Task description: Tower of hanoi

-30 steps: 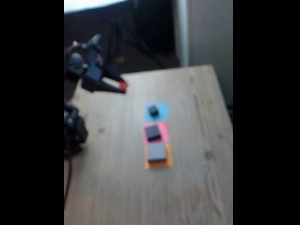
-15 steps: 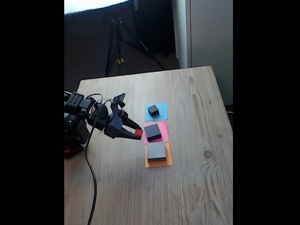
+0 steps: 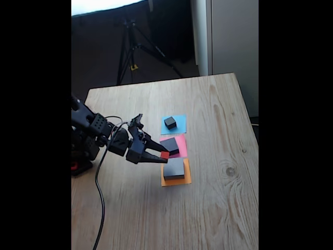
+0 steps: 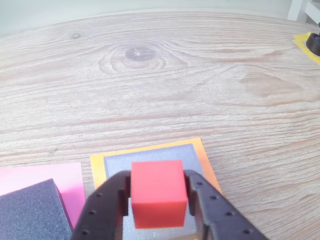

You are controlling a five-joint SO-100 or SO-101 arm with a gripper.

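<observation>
The red cube (image 4: 157,192) is pinched between the gripper (image 3: 164,157) jaws above the near edge of the grey slab (image 3: 174,167) on the orange paper (image 3: 177,182), so it should be centred over the slab before being lowered and released.

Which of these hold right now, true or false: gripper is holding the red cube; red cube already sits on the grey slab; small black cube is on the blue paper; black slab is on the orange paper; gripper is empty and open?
1. The gripper is holding the red cube. True.
2. The red cube already sits on the grey slab. False: it is clamped between the fingers, at the slab's near edge.
3. The small black cube is on the blue paper. True.
4. The black slab is on the orange paper. False: it lies on the pink paper; the grey slab is on the orange one.
5. The gripper is empty and open. False: it is shut on the red cube.
</observation>
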